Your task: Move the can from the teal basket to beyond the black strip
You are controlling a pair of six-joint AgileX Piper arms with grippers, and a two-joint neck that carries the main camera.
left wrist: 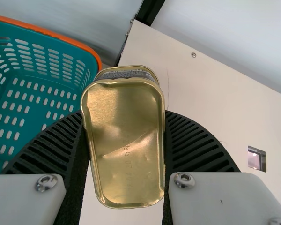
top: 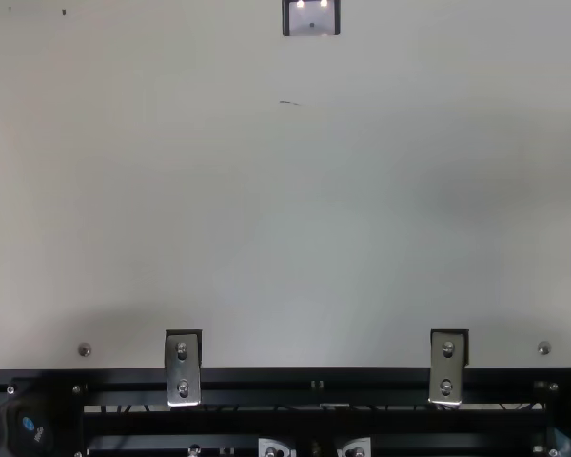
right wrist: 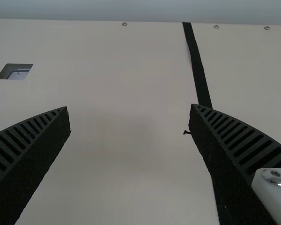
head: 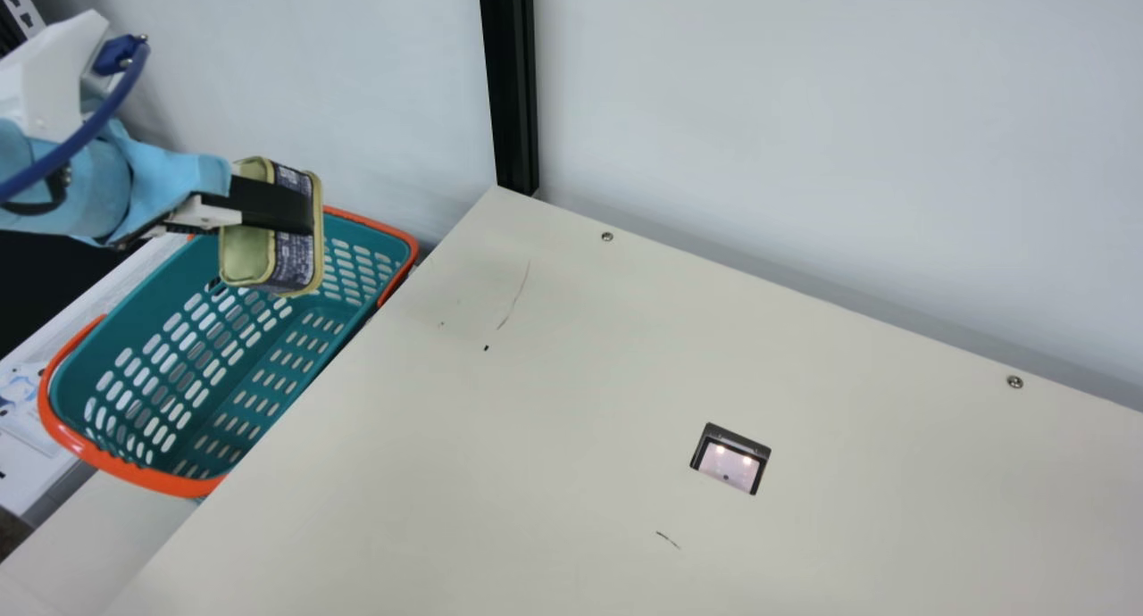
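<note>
1. The can [left wrist: 124,140] is up in the air, above the far part of the teal basket [head: 161,483] in the main view; a gold end with rounded corners faces the left wrist camera, and a dark printed side shows in the main view.
2. The left gripper [head: 299,212] is clenched around it, one ribbed finger pressed to each side (a snug fit, by the look of it).
3. Below, the basket has slotted walls and an orange rim, and sits just beside the edge of the cream bench [head: 536,402].
4. On the bench are a dark-framed cutout [head: 730,458] with two bright spots in it, some thin dark marks and a few screws [head: 607,237] near the wall [head: 804,107].
5. A black post [head: 512,80] stands at the bench's corner.
6. The right gripper [right wrist: 130,109] is released, its fingers wide apart with nothing between them, over the bench; the black strip [right wrist: 196,63] runs along the bench and passes behind one finger in the right wrist view.
7. In the top view, two metal brackets [top: 183,369] overlap the bench's edge by a black rail [top: 314,387].
</note>
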